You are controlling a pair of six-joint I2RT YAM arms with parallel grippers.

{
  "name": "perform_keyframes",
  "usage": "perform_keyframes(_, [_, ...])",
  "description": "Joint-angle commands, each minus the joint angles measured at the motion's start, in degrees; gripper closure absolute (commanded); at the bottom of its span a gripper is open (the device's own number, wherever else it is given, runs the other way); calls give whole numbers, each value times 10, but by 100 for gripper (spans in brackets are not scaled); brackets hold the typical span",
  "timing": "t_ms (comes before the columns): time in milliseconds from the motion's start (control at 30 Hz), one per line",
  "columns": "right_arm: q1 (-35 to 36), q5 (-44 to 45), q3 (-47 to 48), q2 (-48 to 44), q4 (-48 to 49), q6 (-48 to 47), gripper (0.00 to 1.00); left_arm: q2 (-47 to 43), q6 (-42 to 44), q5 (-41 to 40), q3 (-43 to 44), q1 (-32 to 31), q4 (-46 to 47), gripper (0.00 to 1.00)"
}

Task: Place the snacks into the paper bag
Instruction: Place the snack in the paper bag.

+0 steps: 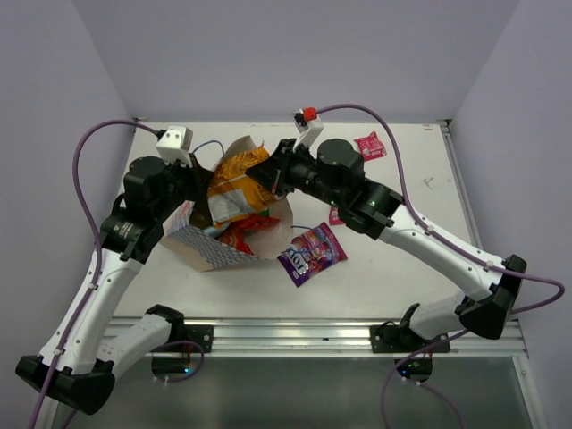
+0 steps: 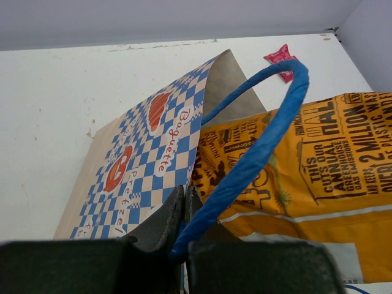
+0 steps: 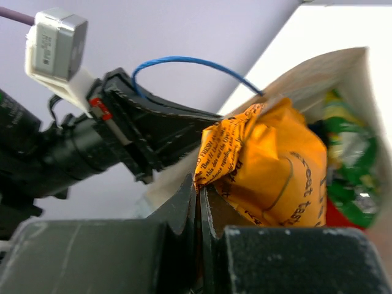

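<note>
The blue-checkered tan paper bag (image 1: 223,246) sits left of centre on the white table (image 1: 393,268), its mouth stuffed by the crinkly orange chip bag (image 1: 234,188). The right gripper (image 3: 199,205) pinches that chip bag's edge; the left gripper (image 2: 184,211) clamps the bag's rim. A purple pack (image 1: 311,253) lies beside the bag, and a pink packet (image 1: 370,146) lies near the far wall.

paper bag (image 2: 147,165) — blue-white checks, orange prints | chip bag (image 1: 234,188) — orange | pack (image 1: 311,253) purple
</note>
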Motion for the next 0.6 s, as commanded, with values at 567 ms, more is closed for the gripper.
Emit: perform_keyframes(567, [4,192,58,-75,-83,-428,100,2,7,-72,41,-1,-15,100])
